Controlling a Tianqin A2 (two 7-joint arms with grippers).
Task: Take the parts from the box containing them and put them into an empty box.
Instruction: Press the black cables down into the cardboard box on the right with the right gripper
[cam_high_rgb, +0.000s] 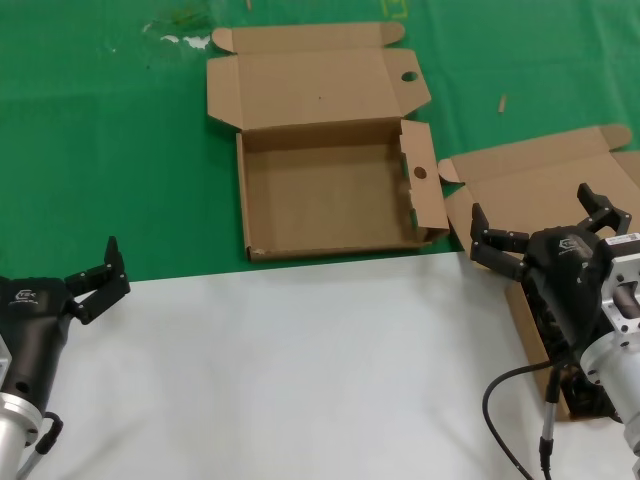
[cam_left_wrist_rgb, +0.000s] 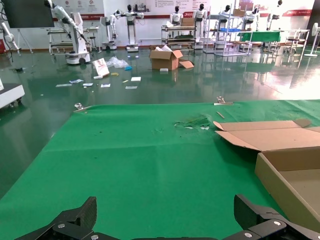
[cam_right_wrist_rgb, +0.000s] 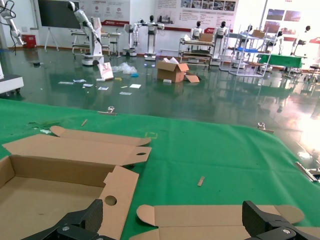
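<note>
The right gripper (cam_high_rgb: 540, 232) hangs with its fingers spread wide and nothing between them, directly above the plain-lidded box (cam_high_rgb: 545, 185). Its body and wrist cover nearly all of that box's tray in the head view, so the parts inside cannot be made out. The right wrist view shows only that box's lid flap (cam_right_wrist_rgb: 210, 216) just ahead of the fingertips, not the tray.

The empty box (cam_high_rgb: 330, 195) lies open well to the left of the right gripper, its round-holed side flap (cam_high_rgb: 421, 172) standing between the two boxes; its floor is bare. The right wrist view gives the same holed flap (cam_right_wrist_rgb: 112, 200) close up.

The left gripper (cam_high_rgb: 92, 285) is parked far left over the white sheet (cam_high_rgb: 280, 370), fingers also held apart and holding nothing. Its wrist view shows green cloth (cam_left_wrist_rgb: 125, 160) ahead and one corner of the empty box. A small wood chip (cam_right_wrist_rgb: 200, 180) lies on the cloth beyond the right gripper.
</note>
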